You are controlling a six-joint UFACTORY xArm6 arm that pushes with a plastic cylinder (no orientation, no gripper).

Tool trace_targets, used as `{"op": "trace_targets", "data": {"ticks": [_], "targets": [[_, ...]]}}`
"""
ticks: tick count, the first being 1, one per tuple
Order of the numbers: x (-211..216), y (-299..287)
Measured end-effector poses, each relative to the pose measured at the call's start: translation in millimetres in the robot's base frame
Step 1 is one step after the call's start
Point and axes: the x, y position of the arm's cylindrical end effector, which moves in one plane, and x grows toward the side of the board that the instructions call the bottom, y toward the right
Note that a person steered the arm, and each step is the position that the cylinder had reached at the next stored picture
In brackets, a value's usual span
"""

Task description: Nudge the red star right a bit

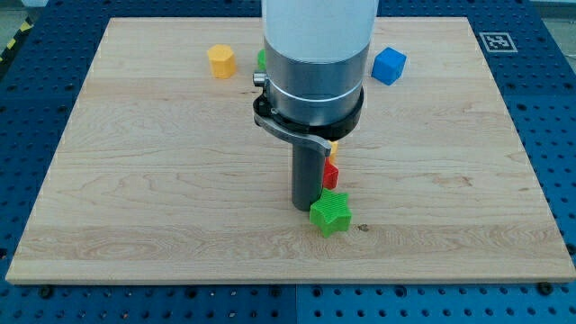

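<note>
1. My tip (307, 208) rests on the table (135, 198), touching the green star (330, 212)'s left side.
2. The red star (330, 174) peeks out just right of the rod, mostly hidden.
3. There is no gripper; the rod sits left so it can push right.

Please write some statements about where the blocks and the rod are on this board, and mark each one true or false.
1. The green star lies nearer the view's bottom than the blue cube. True.
2. The yellow block touches the blue cube. False: they lie well apart, on either side of the arm.
3. My tip is just left of the green star. True.
4. The red block is fully in view. False: the rod hides most of it.
</note>
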Motion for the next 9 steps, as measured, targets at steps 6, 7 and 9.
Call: {"op": "trace_targets", "data": {"ticks": [6, 7, 9], "targets": [[-30.6, -64.9], [-30.8, -46.5], [-31.4, -11.0]]}}
